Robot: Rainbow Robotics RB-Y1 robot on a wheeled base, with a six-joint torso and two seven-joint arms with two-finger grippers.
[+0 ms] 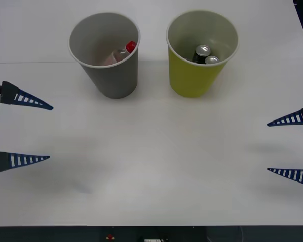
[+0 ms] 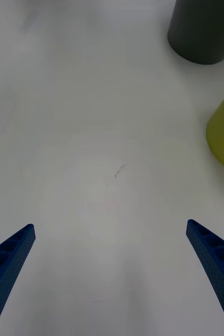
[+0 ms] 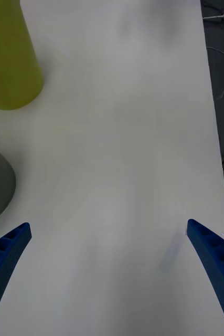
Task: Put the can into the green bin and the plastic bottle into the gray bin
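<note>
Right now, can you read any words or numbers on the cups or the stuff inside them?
No readable text anywhere.
gray bin: plain, no writing.
green bin: plain, no writing.
plastic bottle: red cap and pale body, no label readable.
can: shiny top showing, no print readable.

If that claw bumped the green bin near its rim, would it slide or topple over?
It would probably tip rather than slide. The green bin is tall and tapers to a base narrower than its rim, so a high push levers it over. It looks like thin, light plastic, though the cans inside add some weight low down. Both claws, left and right, hang open, well clear.
</note>
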